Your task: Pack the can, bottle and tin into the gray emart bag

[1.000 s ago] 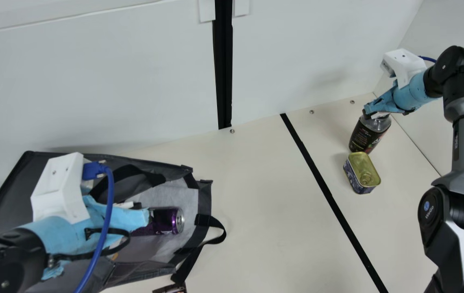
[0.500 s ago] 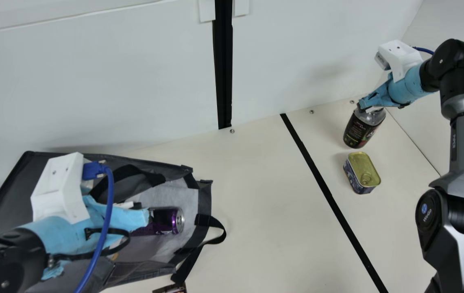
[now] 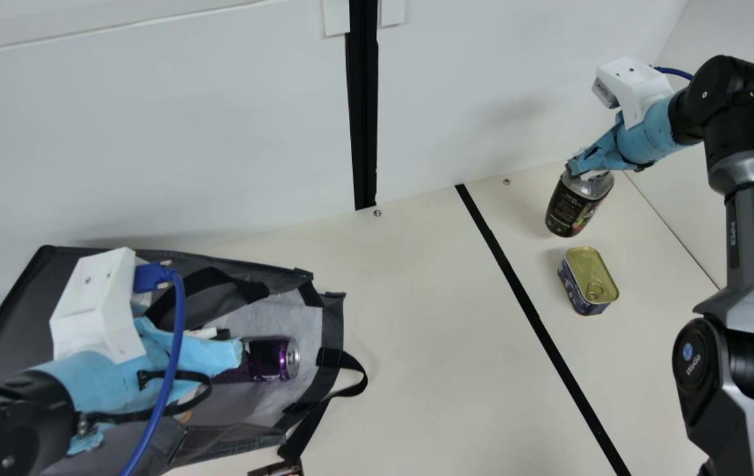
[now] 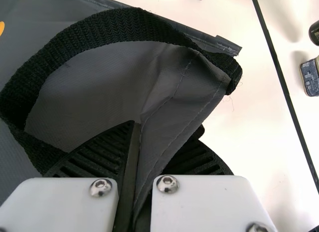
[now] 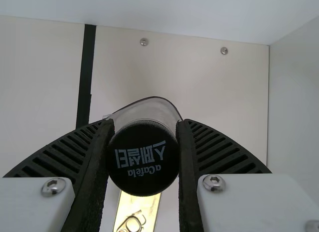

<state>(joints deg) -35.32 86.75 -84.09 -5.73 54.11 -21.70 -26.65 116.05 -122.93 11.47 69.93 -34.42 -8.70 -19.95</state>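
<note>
Our right end effector [image 3: 578,172], toward 3 o'clock in the main view, holds the bottle [image 3: 569,210] by its top. In the right wrist view, its ribbed fingers [image 5: 187,162] stand on both sides of the black cap [image 5: 143,159]. The bottle leans, its capped end toward 1 o'clock and its base toward 7 o'clock; we cannot tell whether that base touches the tabletop [image 3: 416,317].

Our left end effector [image 3: 230,347] is over the gray emart bag [image 3: 16,297], toward 8 o'clock in the main view. Its fingers [image 4: 112,149] are narrow, with a fold of the bag's gray fabric between them, as we see in the left wrist view.

The bag lies on its side with its mouth toward 3 o'clock, and a black handle [image 3: 354,389] loops out onto the tabletop. Just inside the mouth, we see the purple can [image 3: 269,360] on its side, its silvery end toward 3 o'clock.

The tin [image 3: 589,274] stands on the tabletop near the bottle, at 6 o'clock from it, gold lid up. Between the bag and the tin, a black strip [image 3: 535,320] runs from about 11 o'clock to 5 o'clock. At the main view's 7 o'clock edge, we see part of a dark object [image 3: 277,470], too cut off to identify.
</note>
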